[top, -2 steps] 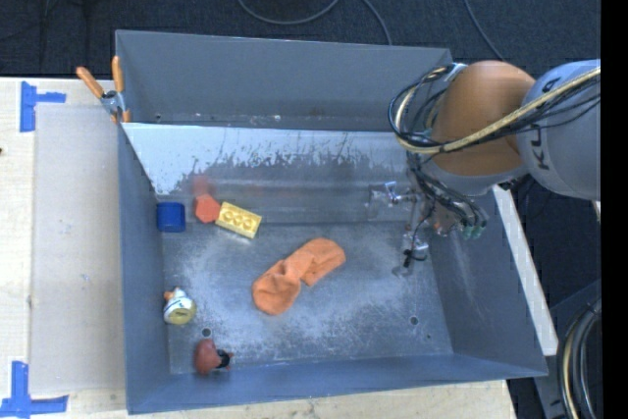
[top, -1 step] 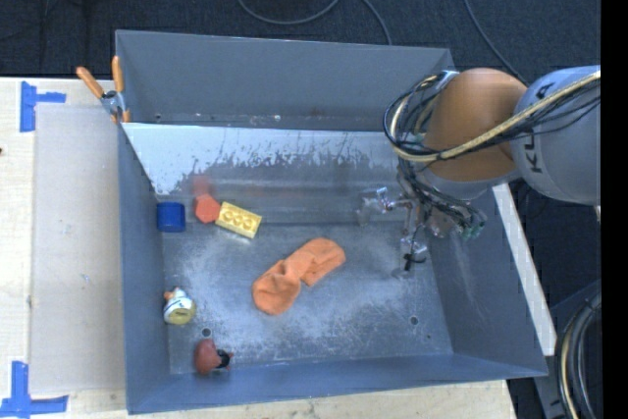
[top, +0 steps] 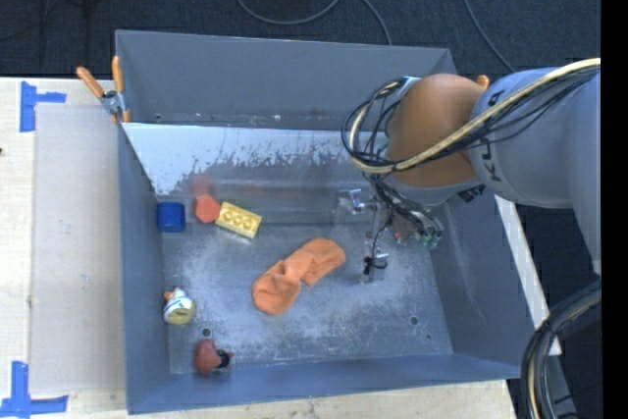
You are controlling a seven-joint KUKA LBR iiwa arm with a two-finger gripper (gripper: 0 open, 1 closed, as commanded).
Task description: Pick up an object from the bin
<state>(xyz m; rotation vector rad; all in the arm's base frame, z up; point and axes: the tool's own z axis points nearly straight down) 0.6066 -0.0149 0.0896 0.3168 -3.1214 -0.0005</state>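
My gripper [top: 374, 262] hangs low over the bin floor right of centre, its dark fingers pointing down. Just to its left lies a crumpled orange cloth [top: 297, 273], stretched diagonally across the middle of the bin; the fingertips stand beside its right end, apart from it. Nothing shows between the fingers.
Along the back left of the bin lie a yellow toy brick [top: 238, 220], a small orange-red piece [top: 206, 208] and a blue block [top: 171, 217]. Near the front left sit a round yellow-white toy [top: 179, 307] and a dark red lump [top: 207, 358]. The arm with its orange cover fills the right side.
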